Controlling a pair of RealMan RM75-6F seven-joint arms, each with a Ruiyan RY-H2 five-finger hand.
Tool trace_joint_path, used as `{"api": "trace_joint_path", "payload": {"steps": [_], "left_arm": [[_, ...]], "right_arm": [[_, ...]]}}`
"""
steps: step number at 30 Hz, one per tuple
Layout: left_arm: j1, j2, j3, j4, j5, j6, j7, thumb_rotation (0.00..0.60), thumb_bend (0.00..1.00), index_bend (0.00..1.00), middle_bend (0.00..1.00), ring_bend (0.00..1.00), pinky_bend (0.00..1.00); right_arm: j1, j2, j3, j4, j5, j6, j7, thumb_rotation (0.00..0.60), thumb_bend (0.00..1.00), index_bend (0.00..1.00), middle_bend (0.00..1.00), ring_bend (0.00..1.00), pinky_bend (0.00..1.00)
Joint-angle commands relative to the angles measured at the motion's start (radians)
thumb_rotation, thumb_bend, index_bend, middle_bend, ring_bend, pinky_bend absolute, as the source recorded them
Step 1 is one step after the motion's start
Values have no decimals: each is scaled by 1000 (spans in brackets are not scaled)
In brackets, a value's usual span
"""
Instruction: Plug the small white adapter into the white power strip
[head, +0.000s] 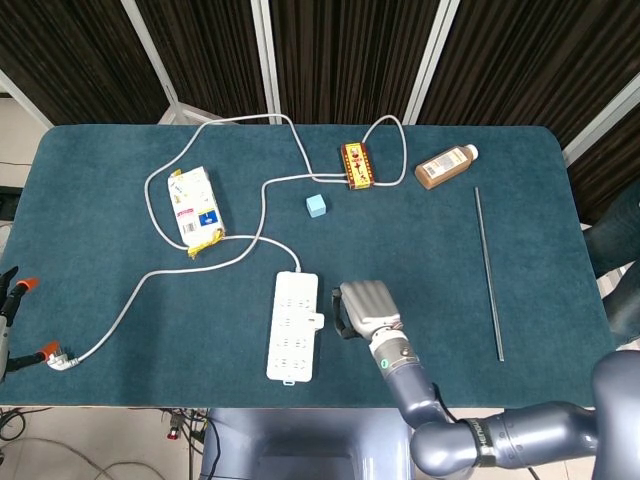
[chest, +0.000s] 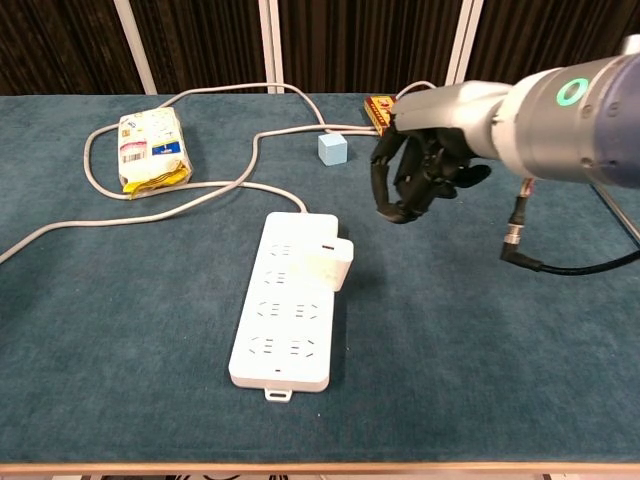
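The white power strip (head: 291, 330) (chest: 285, 318) lies lengthwise near the table's front edge. The small white adapter (head: 317, 321) (chest: 330, 264) sits at its right edge, overhanging and slightly tilted; I cannot tell whether its prongs are seated. My right hand (head: 365, 308) (chest: 412, 176) hovers just right of the adapter, above the cloth, with its fingers bent downward, tips together and holding nothing. It does not touch the adapter or the strip. My left hand shows at the left edge of the head view.
The strip's grey cable (head: 255, 200) loops across the back left to a plug (head: 62, 357) at the front left. Also on the table are a yellow-white packet (head: 195, 208), a blue cube (head: 317, 206), a red-yellow box (head: 356, 165), a brown bottle (head: 445, 166) and a metal rod (head: 488, 272) at the right.
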Motion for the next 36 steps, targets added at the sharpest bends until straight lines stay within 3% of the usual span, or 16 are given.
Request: {"api": "trace_joint_path", "payload": {"steps": [1,5,18,36], "left_arm": [[0,3,-2,1,-4,-2,-7,600,86,190,0,0,0],[-1,6,-1,1,-2,-4,-15,600,86,190,0,0,0],[-3,14,-4,4,-7,-10,-33,600,86,190,0,0,0],[-3,13,-4,4,-7,-9,-32,600,87,190,0,0,0]], "right_arm": [[57,-94,28,59,18,71,-32,600,558,1000,759,811,972],[87,-157,50,95,53,119,-54,600,559,1000,759,810,972],[138,-273,112,186,98,123,-71,600,558,1000,759,810,972],[104,-328,118,246,61,109,-21,600,558,1000,759,810,972]]}}
